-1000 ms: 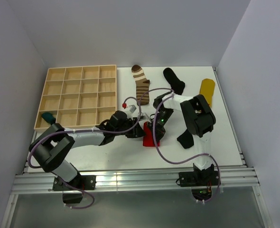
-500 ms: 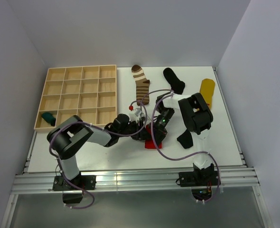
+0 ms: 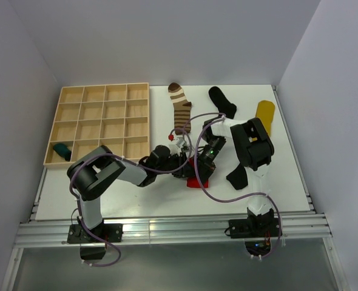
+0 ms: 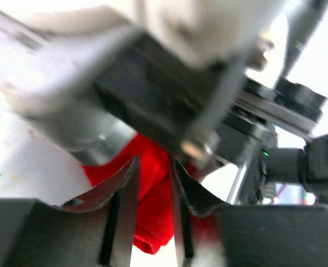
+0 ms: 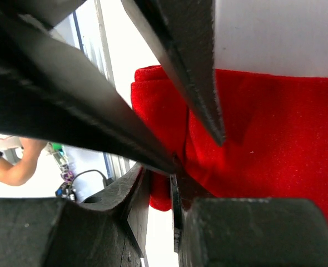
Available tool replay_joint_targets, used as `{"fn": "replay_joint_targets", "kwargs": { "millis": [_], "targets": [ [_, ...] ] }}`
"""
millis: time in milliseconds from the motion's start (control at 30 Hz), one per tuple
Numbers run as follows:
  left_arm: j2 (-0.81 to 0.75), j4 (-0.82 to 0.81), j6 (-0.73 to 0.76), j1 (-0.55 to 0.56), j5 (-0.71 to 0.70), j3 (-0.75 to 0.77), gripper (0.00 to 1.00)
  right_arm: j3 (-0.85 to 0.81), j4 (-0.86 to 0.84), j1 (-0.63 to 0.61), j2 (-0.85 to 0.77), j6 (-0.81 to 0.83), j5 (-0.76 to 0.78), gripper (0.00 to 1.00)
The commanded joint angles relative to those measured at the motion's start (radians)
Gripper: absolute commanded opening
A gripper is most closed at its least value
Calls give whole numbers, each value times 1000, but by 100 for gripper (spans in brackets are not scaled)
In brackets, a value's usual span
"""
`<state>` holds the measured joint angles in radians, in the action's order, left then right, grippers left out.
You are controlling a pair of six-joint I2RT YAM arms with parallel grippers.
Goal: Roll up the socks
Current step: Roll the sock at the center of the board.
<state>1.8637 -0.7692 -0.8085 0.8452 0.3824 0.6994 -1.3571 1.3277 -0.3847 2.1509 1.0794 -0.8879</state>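
The red sock (image 3: pixel 196 181) lies partly bunched on the white table in front of the two arms. My left gripper (image 3: pixel 187 167) reaches in from the left and is still partly open, closing on a fold of it; in the left wrist view red fabric (image 4: pixel 153 206) fills the narrow gap of the gripper (image 4: pixel 154 167). My right gripper (image 3: pixel 202 163) comes down from behind and is shut on the sock's edge (image 5: pixel 159 146), which sits between its tips (image 5: pixel 159 186). The two grippers almost touch and hide most of the sock from above.
A striped brown-cream sock (image 3: pixel 180 108), a black sock (image 3: pixel 222 102) and a yellow sock (image 3: pixel 264 115) lie at the back. Another black sock (image 3: pixel 236 177) lies under the right arm. A wooden compartment tray (image 3: pixel 100 121) at the left holds a rolled teal sock (image 3: pixel 61 150).
My left arm has swung right and its gripper has closed in on the red sock. The visible part of the red sock has become shorter and more bunched. The right gripper barely moved.
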Motion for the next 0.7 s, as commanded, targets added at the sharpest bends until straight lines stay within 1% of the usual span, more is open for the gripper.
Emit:
{"fn": "replay_joint_targets", "kwargs": {
  "millis": [0, 100, 133, 200, 433, 500, 667],
  "targets": [
    [18, 183, 17, 25, -66, 60, 31, -20, -15, 7, 10, -19, -29, 21],
    [32, 280, 23, 41, -105, 97, 25, -22, -13, 13, 17, -24, -33, 21],
    [44, 301, 22, 46, -114, 106, 20, -22, -16, 13, 18, -32, -33, 20],
    [54, 347, 19, 49, -129, 124, 16, -19, -24, 17, 20, -42, -28, 20],
    [80, 450, -26, 57, -186, 157, 3, -17, -22, 26, 29, -48, -29, 20],
    [81, 470, -37, 57, -203, 160, 0, -14, -30, 30, 29, -55, -29, 20],
    [63, 516, -86, 58, -269, 144, 0, -7, -39, 41, 26, -78, -23, 20]
  ]
}}
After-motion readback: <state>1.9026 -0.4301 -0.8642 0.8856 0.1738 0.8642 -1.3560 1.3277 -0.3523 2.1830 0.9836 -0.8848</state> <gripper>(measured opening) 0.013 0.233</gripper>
